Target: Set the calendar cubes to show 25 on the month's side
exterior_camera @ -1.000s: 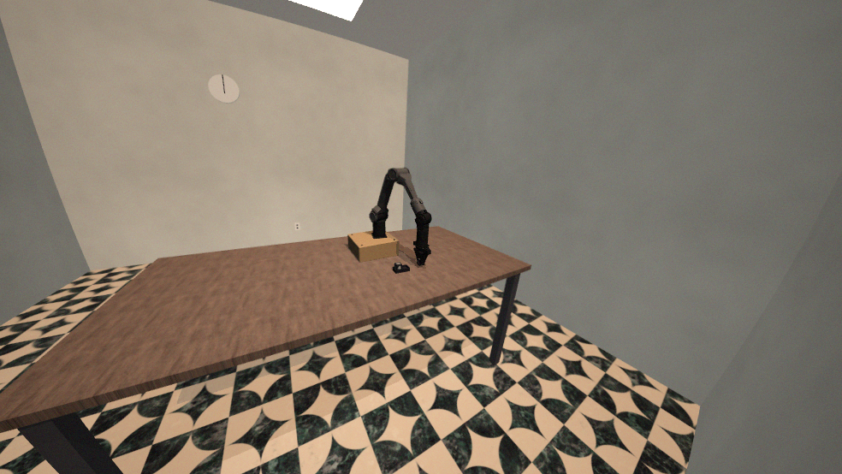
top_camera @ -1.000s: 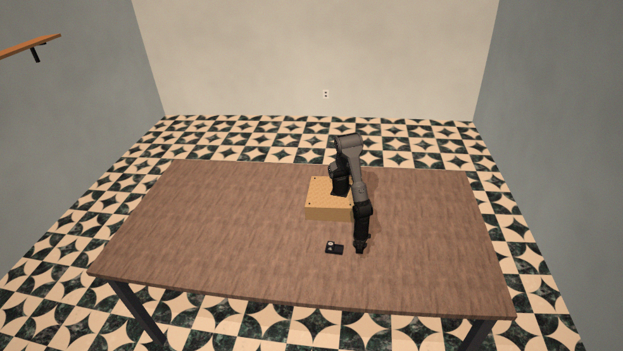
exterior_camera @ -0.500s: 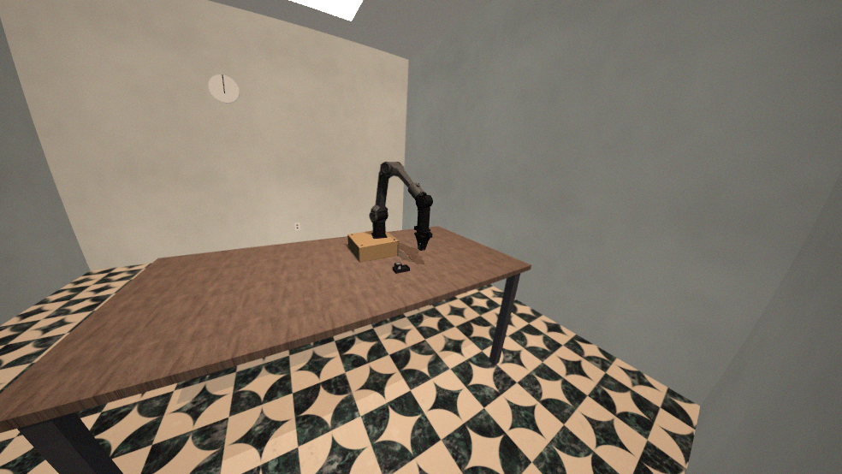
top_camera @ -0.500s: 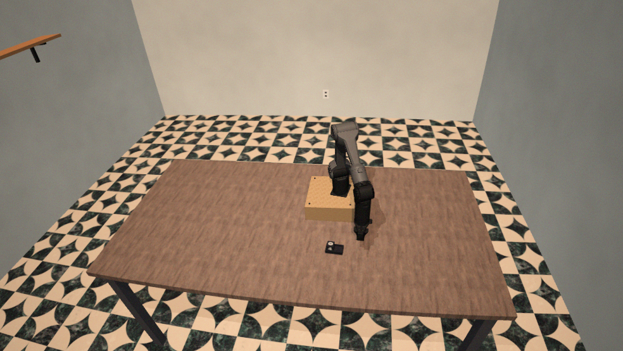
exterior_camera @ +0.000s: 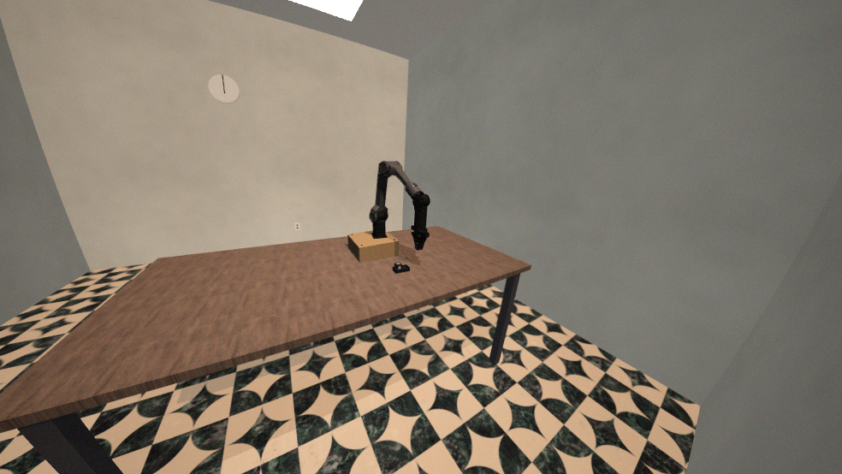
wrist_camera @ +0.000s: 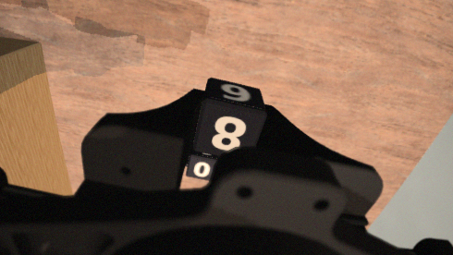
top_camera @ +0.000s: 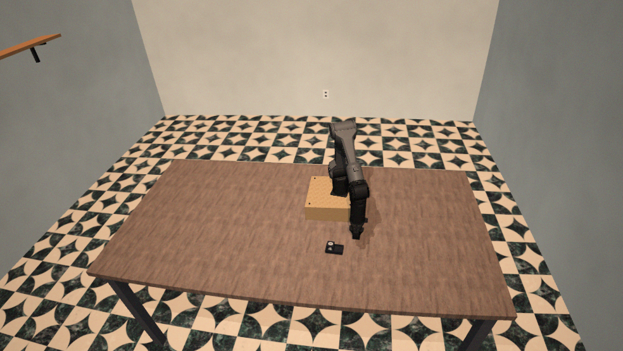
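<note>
Over the table, the gripper grips one cube; at its eight o'clock from the top, the tray bears the other cube. Likely next: carry over, orient, lower.

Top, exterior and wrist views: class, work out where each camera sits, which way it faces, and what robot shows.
Top: high before the table, facing down toward the back wall; whole arm.
Exterior: off one table corner, facing across; whole arm.
Wrist: on the arm, facing past the gripper; fingers.
Top and exterior share table and arm.
</note>
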